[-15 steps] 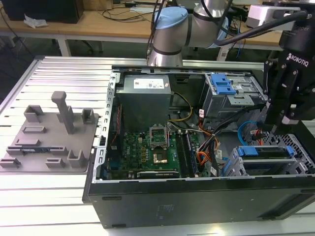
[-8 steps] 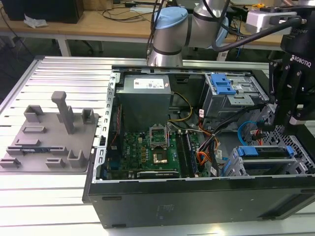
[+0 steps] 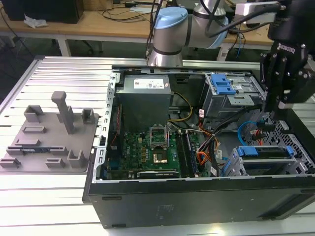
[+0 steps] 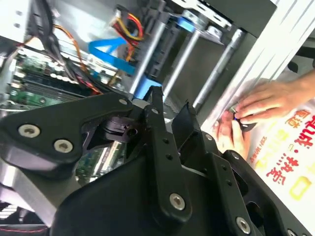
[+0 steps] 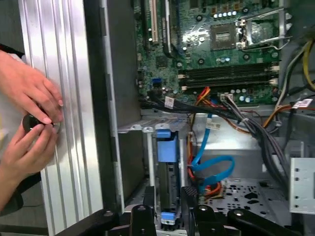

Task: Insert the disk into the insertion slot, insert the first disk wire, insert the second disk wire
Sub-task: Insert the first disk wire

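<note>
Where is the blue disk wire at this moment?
In the exterior view the blue disk wire curves inside the case at that view's right, between the insertion slot and the grey bay with the blue lever.

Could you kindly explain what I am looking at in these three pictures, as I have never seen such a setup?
The machine is a robot arm ending in a black gripper, a two-fingered claw, here open and holding nothing. The exterior view looks at the whole scene from off the arm; both wrist views come from cameras riding on the arm. On the ribbed metal table lie an open computer case and a grey fixture plate. The gripper hangs over the disk, a drive in a blue frame sitting in its metal cage, the insertion slot. A blue cable and orange-red wires lie beside it. A person's hands handle something small next to the case.
</note>
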### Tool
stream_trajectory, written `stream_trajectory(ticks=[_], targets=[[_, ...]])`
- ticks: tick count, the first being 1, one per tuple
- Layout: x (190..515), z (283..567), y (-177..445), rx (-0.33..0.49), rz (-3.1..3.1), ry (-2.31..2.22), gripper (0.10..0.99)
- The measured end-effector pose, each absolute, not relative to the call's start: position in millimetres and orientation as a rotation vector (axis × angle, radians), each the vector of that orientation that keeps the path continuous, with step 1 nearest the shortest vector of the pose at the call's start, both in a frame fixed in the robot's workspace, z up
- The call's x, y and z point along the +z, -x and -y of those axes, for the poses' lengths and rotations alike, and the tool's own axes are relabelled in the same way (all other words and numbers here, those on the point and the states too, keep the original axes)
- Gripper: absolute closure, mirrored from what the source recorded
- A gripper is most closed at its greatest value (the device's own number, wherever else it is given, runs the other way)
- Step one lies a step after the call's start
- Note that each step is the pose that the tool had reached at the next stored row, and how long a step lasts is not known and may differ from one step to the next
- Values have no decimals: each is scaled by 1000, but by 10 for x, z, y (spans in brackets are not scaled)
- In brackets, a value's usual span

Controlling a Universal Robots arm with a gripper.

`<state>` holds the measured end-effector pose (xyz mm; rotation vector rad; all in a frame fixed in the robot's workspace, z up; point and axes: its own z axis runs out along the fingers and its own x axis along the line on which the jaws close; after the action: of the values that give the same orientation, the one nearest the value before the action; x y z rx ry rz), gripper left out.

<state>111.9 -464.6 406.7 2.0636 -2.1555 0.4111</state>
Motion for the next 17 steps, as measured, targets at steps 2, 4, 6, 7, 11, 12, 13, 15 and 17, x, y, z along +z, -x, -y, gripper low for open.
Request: stream_trajectory(ticks=[2,4,6,7,11,12,13,15,17], targets=[[4064,4545,-1120,411,2156,-2064,733],[4058,4429,-1129,411,2155,-2064,733],[4038,4399,-1219,406,2153,-2062,733],[4028,4398,-1287,398,2149,-2061,733],[3994,4398,-1496,375,2138,-2056,733],[3979,4399,-1560,370,2135,-2055,733],[3965,4401,-1595,367,2134,-2054,733],[3935,4406,-1606,372,2130,-2050,733],[3921,4407,-1606,384,2124,-2042,733]])
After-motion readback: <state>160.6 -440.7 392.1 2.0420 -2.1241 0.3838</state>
